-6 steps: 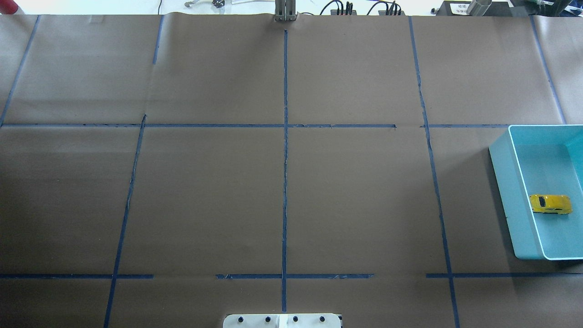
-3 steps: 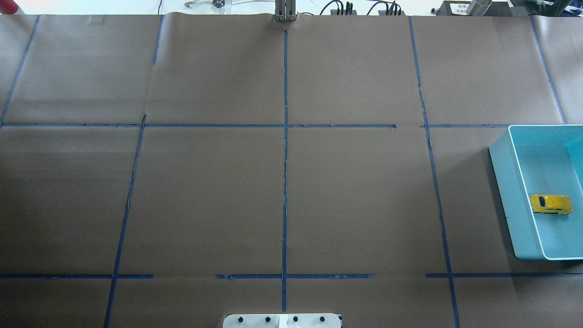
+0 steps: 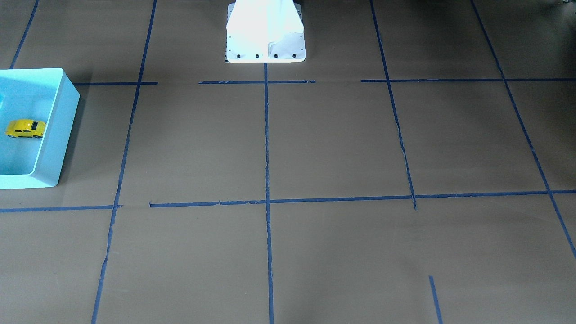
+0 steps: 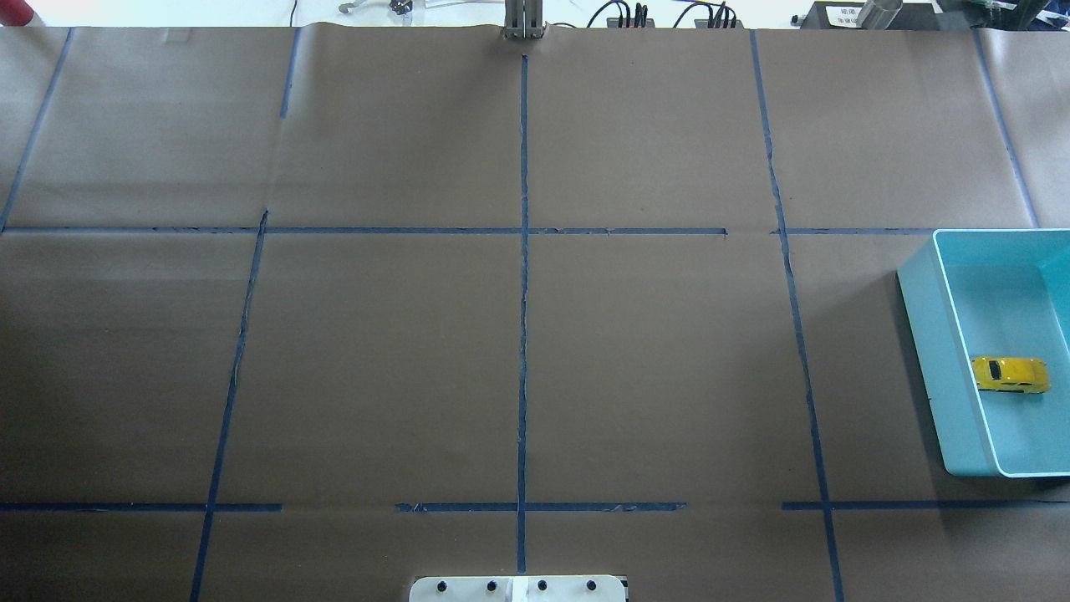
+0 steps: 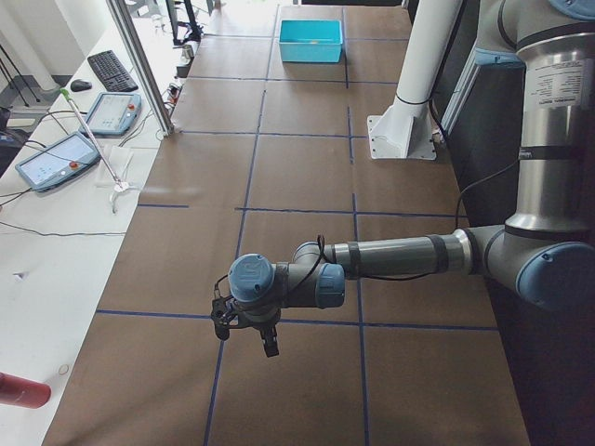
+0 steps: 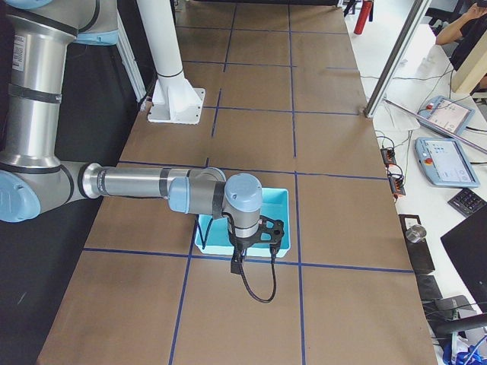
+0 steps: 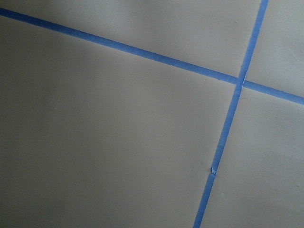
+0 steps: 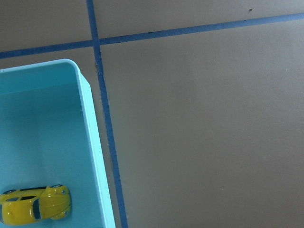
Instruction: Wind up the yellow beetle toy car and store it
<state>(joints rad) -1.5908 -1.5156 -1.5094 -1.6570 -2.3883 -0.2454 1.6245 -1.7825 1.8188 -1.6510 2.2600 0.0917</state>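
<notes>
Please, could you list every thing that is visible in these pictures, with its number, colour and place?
yellow beetle toy car: 1, yellow, inside the bin.
bin: 1, turquoise, table end on the robot's right.
table: 1, brown paper cover.
tape lines: several, blue, a grid on the table.
tablets: 2, grey, white side desk.
keyboard: 1, black, same desk.
person: 1, partly seen, by the desk.
robot base: 1, white, table edge.
left pincer: 1, black, above bare table; open.
right pincer: 1, black, near the bin; open.

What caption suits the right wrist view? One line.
Yellow beetle toy car sits inside the turquoise bin, beside crossed blue tape lines.
</notes>
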